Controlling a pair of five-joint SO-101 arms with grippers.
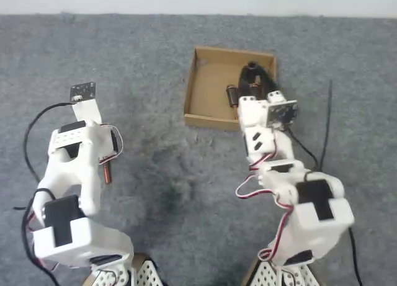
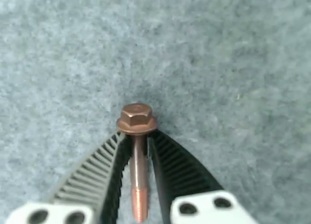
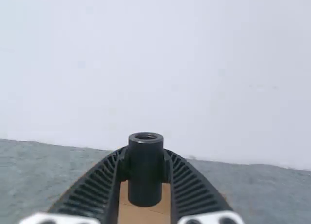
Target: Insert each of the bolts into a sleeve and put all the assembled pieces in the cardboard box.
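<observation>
Lengthwise, bolt [image 2: 137, 151] head outward, sleeve [image 3: 145, 168] bore outward

place: robotics lab bench | cues: grey felt tabletop [image 1: 155, 50], plain white wall [image 3: 155, 63]

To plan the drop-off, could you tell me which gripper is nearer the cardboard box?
Right. The right gripper hangs over the cardboard box, holding a sleeve; the left gripper is apart from it, above the grey mat, holding a bolt.

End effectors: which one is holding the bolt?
The left end effector: it is shut on the copper bolt, while the right end effector holds a black sleeve.
</observation>
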